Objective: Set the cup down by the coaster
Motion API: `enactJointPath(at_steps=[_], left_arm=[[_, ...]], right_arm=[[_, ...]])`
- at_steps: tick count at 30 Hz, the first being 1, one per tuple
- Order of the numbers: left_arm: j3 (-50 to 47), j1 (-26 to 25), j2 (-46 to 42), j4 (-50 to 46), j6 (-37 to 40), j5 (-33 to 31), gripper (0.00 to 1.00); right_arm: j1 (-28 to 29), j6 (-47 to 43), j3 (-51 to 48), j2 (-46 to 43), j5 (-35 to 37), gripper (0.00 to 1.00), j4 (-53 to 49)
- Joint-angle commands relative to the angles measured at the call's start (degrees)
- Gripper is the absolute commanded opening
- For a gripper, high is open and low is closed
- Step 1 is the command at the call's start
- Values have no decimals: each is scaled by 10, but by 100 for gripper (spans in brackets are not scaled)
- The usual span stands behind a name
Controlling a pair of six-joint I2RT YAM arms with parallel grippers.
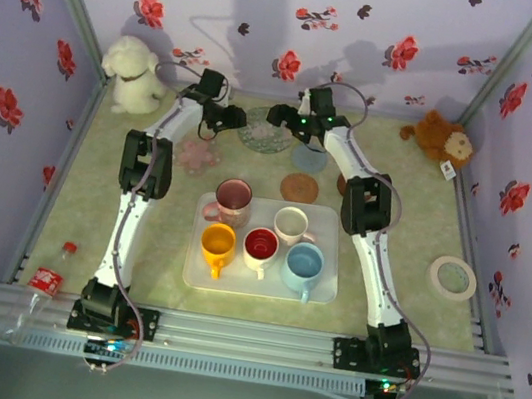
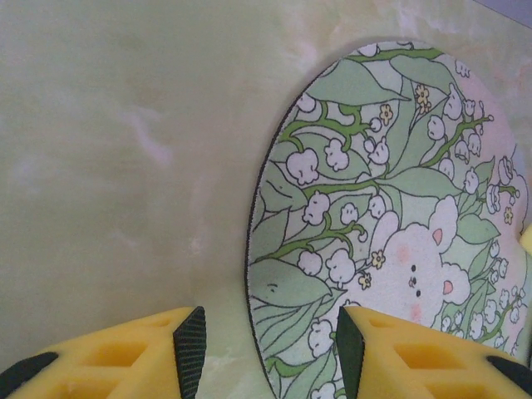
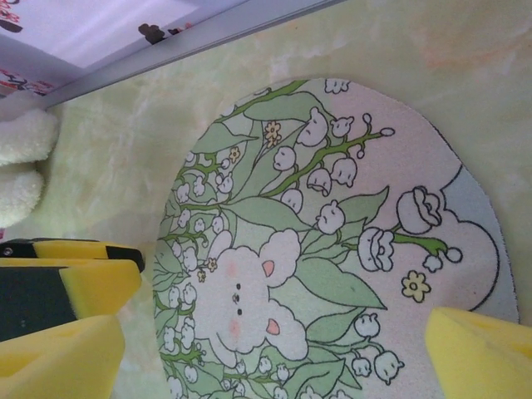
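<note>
Near left edge: plastic bottle (image 1: 42, 284). Mid-worktop: five cups (image 1: 261, 245) on a tray (image 1: 243, 283); tape roll (image 1: 452, 278) toward the right edge. Between tray and floral coaster (image 1: 262, 130): pink coaster (image 1: 197, 156), brown coaster (image 1: 299, 187). At the floral coaster: left gripper (image 2: 268, 341) spread, empty; right gripper (image 3: 274, 345) spread wide. Far corners: plush toys (image 1: 136, 76).

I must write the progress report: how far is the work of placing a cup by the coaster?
Done: nothing yet; all five cups sit on the tray. In hand: the left gripper and right gripper hover open and empty over the flowered coaster. Remaining: grasp a cup, set it beside the coaster.
</note>
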Motion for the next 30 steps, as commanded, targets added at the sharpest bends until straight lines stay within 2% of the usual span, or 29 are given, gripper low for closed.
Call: enactJointPath(at_steps=[1, 9, 17, 20, 25, 30], left_arm=[[-2, -21, 44, -2, -4, 41, 49], [-20, -24, 8, -13, 0, 27, 49], [-14, -34, -4, -42, 30, -31, 51], [-10, -35, -1, -38, 32, -29, 51], [6, -41, 16, -43, 28, -20, 52], [9, -52, 22, -49, 48, -3, 52]], right_arm=[[26, -18, -45, -14, 55, 95, -72], [28, -101, 4, -16, 223, 96, -112], [25, -130, 27, -6, 314, 97, -125], [23, -128, 54, 10, 279, 99, -132], [23, -85, 77, 40, 165, 99, -132], [29, -65, 86, 60, 107, 99, -122]])
